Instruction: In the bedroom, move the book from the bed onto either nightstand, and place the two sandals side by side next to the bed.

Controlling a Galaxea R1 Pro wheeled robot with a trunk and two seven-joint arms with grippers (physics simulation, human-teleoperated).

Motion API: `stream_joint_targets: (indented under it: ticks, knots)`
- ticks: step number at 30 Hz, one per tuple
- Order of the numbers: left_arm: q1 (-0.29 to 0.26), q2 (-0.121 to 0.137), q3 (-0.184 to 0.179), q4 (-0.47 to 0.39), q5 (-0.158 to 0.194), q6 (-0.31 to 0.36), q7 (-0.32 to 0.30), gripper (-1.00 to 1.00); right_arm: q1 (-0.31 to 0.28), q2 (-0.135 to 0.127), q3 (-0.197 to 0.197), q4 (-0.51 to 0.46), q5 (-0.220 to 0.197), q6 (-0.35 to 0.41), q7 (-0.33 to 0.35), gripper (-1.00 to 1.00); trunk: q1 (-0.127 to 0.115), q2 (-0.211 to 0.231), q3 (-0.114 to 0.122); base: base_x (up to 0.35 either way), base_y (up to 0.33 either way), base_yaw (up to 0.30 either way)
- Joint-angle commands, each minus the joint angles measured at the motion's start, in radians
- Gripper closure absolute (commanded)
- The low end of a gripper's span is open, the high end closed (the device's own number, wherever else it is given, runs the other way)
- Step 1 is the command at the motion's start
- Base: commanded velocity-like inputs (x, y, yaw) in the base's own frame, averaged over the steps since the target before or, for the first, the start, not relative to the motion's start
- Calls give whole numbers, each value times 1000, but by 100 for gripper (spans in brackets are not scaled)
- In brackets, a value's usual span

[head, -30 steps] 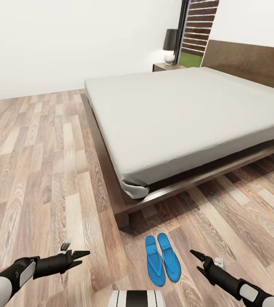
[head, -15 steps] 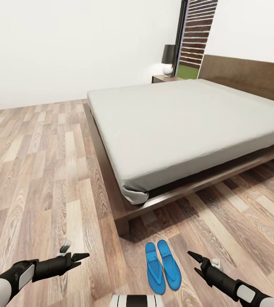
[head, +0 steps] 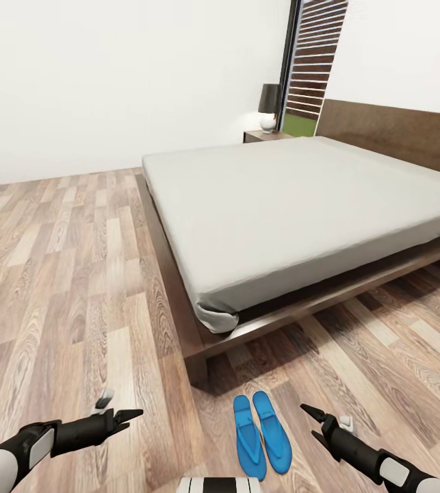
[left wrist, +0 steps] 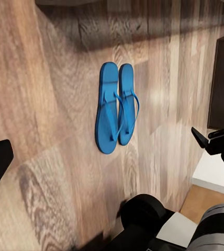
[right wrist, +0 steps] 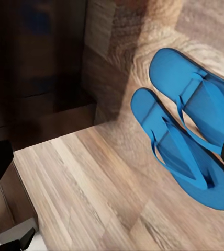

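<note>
The wood-plank floor (head: 62, 274) runs under everything, meeting white walls and a tall window (head: 312, 65) with a slatted fence outside. The bed (head: 302, 198) takes up most of the room: a dark wood frame, flat headboard and bare grey mattress, its nearest corner pointing toward the robot. I can see only a small corner of the book on the part of the mattress in view. Past the far corner, beside the window, stands the nightstand (head: 264, 136) with a dark-shaded lamp (head: 269, 107) on top.

On the floor just off the bed's near corner lie the two sandals (head: 261, 433), bright blue, side by side with a narrow gap between them, soles down.

The left gripper (head: 125, 417) hangs low over the planks to one side of the sandals, its fingers apart and empty. The right gripper (head: 313, 421) hangs on the other side, closer to them, its fingers spread too and holding nothing.
</note>
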Motion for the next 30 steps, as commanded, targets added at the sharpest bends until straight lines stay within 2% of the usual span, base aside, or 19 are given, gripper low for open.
stream_joint_targets:
  ticks: [1,8,30]
  knots:
    - [0,-1,0,0,3,10,-3,-100,-1,-1,-8,3,-1,9,2,-100,0,0,-1,0,0,0]
    - [0,-7,0,1,3,9,-3,-100,-1,1,-7,3,-2,12,-1,-100,0,0,-1,0,0,0]
    - [0,-7,1,1,3,10,-5,-100,-1,7,-7,2,-2,14,-2,-100,-10,5,84,0,0,0]
